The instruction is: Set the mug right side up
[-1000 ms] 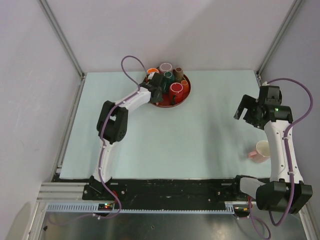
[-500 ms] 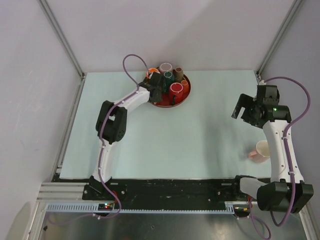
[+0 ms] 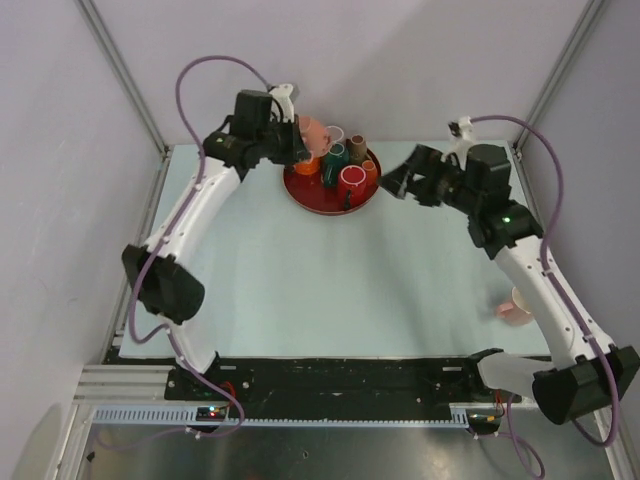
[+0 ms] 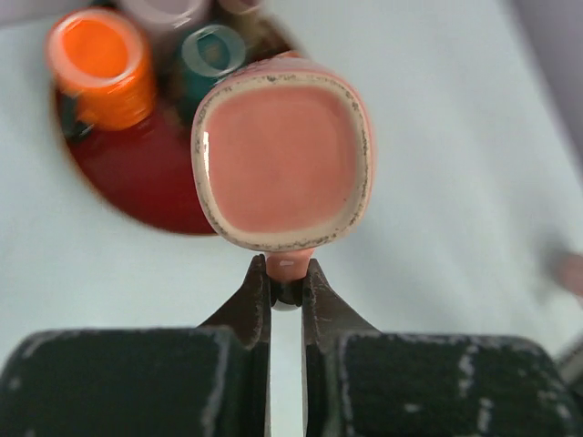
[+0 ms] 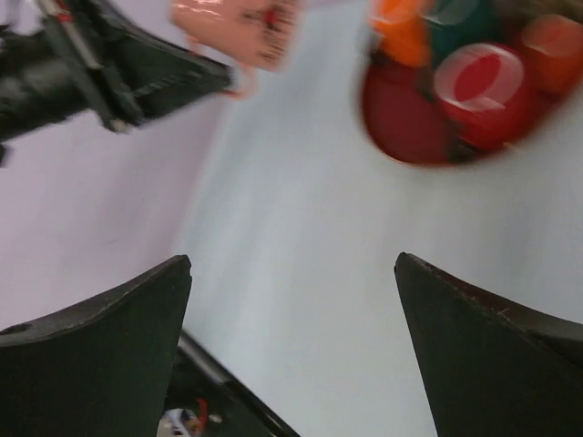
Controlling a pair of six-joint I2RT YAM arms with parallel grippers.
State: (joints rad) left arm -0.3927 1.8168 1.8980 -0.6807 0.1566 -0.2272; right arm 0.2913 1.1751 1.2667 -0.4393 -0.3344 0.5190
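Your left gripper [image 4: 287,278] pinches the pink mug [image 4: 282,155] by its handle, jaws narrow. The mug hangs in the air over the edge of the red tray [image 3: 312,197]. Your right gripper [image 5: 293,264] hovers right of the tray, jaws wide apart.

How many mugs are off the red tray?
2: a pink mug in the left gripper above the tray, a second mug on the table by the right arm. Arms may hide others.
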